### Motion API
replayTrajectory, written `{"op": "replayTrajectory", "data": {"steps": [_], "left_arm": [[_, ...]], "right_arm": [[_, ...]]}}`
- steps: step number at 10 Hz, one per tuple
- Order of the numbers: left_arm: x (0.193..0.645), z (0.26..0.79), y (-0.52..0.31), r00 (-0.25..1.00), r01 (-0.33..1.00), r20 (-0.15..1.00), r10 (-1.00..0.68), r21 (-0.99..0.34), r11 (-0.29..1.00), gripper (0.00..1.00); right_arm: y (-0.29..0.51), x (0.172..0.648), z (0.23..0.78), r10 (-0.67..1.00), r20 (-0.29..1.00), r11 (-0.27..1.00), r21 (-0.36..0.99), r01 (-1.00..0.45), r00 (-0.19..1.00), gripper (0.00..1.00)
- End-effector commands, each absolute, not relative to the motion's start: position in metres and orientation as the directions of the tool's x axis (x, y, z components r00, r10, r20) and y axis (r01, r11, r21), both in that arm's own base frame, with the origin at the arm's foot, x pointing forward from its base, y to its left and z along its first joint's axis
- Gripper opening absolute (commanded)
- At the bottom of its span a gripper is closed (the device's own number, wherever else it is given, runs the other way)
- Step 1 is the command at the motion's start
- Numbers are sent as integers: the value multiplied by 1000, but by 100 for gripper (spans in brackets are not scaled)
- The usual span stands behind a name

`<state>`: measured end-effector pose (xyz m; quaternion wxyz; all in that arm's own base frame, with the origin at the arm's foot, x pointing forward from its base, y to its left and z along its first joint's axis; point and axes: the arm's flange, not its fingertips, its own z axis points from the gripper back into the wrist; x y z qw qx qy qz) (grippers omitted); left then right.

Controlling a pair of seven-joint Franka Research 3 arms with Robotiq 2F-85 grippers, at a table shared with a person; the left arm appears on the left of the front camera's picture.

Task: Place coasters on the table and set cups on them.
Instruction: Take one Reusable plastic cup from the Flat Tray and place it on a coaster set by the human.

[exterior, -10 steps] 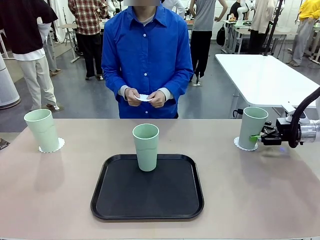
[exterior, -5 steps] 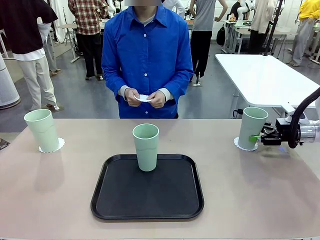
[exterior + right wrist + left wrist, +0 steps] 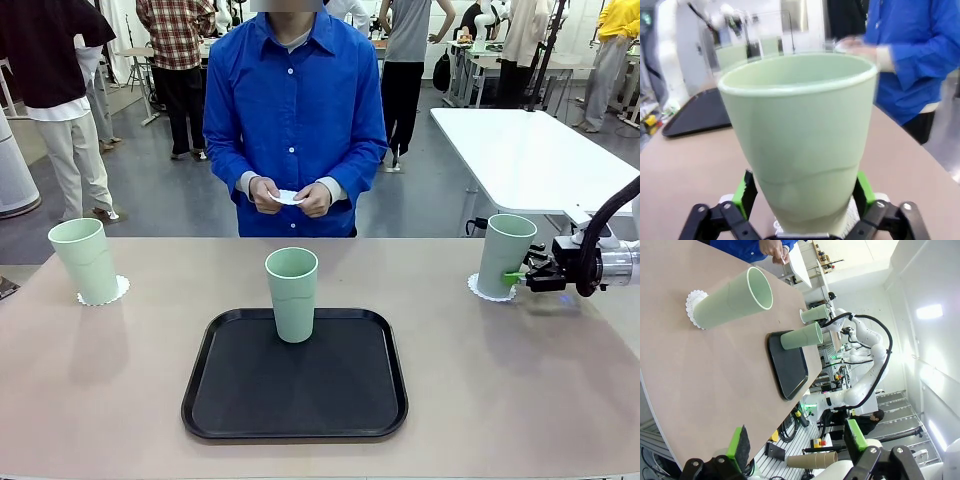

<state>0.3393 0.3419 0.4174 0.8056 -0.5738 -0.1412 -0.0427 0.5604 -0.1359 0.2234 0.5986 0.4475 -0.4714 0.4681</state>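
Three mint-green cups stand in the front view. The left cup (image 3: 82,260) rests on a lacy white coaster (image 3: 108,293). The middle cup (image 3: 292,293) stands on the black tray (image 3: 300,400). The right cup (image 3: 505,254) sits on a second coaster (image 3: 484,291) on the table (image 3: 500,380). My right gripper (image 3: 518,274) is level at that cup's base. In the right wrist view the cup (image 3: 800,135) stands between the spread green pads (image 3: 744,192) of the right gripper (image 3: 803,195), which is open. My left gripper (image 3: 796,447) hangs open off the table's edge, facing the left cup (image 3: 732,299). The person's hands hold a third coaster (image 3: 288,196).
The person in blue (image 3: 295,110) stands at the far edge, centre. A white table (image 3: 530,150) lies behind at the right. Bare tabletop stretches on both sides of the tray and between the tray and the far edge.
The right gripper's jaws have spread apart and let go of the right cup, which stays upright on its coaster. Nothing else has moved.
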Motion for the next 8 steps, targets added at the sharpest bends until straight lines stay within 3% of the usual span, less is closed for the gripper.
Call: {"op": "replayTrajectory", "data": {"steps": [1,8], "left_arm": [[337,419,342,956,237,281,87,-912,334,100],[337,419,342,956,237,281,87,-912,334,100]], "right_arm": [[-138,568,227,129,981,164,120,-979,142,100],[-144,567,228,157,976,130,132,-983,152,100]]}}
